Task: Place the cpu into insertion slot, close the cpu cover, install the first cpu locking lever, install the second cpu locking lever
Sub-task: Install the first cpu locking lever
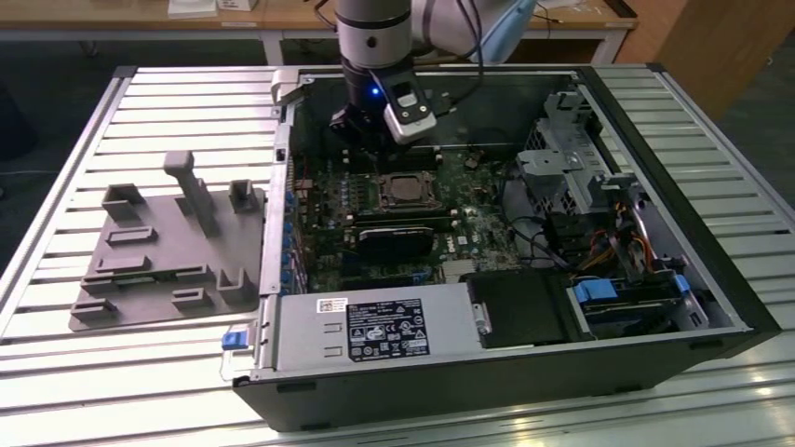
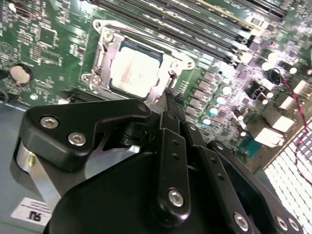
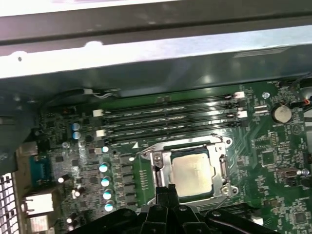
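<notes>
While the cpu (image 2: 135, 72) lies flat in the insertion slot (image 2: 127, 46), the cpu cover (image 2: 102, 58) looks folded down around it like a silver frame. The tool (image 2: 173, 96) has its two thin fingertips (image 2: 168, 93) pressed together with nothing between them. In the second wrist view the tips sit right at the edge of the cover, and the cpu lies just past them, up and to the left. In the exterior view the tool hangs inside the computer case (image 1: 497, 391), a little to the far side of the cpu. I cannot tell if the cover is locked down
</notes>
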